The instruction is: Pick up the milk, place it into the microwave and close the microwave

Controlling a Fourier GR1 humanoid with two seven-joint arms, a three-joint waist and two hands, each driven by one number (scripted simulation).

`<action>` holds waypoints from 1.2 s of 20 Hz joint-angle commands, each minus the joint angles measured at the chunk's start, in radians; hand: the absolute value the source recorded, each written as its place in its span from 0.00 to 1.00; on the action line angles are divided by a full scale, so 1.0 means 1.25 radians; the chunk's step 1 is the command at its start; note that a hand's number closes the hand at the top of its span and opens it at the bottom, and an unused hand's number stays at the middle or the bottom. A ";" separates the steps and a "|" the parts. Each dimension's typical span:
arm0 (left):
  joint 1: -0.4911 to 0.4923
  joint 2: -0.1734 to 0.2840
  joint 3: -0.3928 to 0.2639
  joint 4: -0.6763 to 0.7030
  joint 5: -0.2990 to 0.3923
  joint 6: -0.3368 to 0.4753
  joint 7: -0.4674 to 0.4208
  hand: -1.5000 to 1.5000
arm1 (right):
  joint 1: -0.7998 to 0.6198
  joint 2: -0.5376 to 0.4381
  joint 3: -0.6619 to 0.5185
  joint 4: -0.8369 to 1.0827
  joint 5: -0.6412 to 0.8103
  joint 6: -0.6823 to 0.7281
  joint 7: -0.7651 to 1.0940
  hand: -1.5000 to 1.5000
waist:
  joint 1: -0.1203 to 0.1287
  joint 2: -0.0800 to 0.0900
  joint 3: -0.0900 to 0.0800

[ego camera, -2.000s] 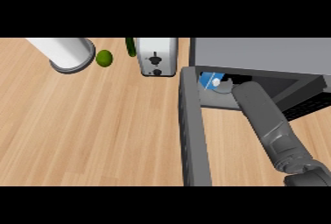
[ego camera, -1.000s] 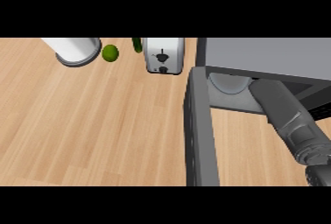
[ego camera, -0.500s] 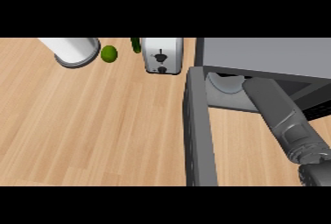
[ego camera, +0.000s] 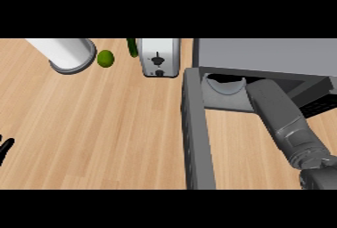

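Observation:
The grey microwave (ego camera: 263,53) stands at the top right, and its open door (ego camera: 197,133) juts out toward me as a long grey bar. My right forearm (ego camera: 283,120) reaches into the cavity, so the right hand is hidden inside. The milk shows nowhere in this view. Part of the pale round turntable (ego camera: 226,87) is visible at the cavity's mouth, left of the forearm. At the left edge, low on the wooden counter (ego camera: 99,124), only the black fingertips of my left hand (ego camera: 5,148) show, bent and just come into view.
A white toaster (ego camera: 159,57) stands just left of the microwave, with a dark green vegetable (ego camera: 132,47) at its left side. A green lime (ego camera: 105,58) lies beside a white cylinder (ego camera: 66,53) at the top left.
The blue and white milk carton seen at the microwave's mouth 2 s ago is out of sight. My right forearm has pushed deeper inside. Left fingertips have appeared at the left edge.

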 commanded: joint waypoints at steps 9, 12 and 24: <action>0.019 -0.054 -0.130 -0.062 -0.040 0.007 0.049 1.00 | 0.105 0.040 -0.079 0.006 -0.100 0.250 -0.097 0.00 | -0.046 -0.030 -0.004; -0.012 -0.054 -0.174 -0.042 -0.078 0.036 0.075 1.00 | 0.133 0.030 -0.084 -0.005 -0.115 0.336 -0.120 0.00 | -0.061 -0.033 -0.004; -0.074 -0.055 -0.392 -0.017 -0.187 0.168 0.123 1.00 | 0.333 0.047 -0.030 -0.129 -0.130 0.428 -0.151 0.00 | -0.089 -0.046 -0.006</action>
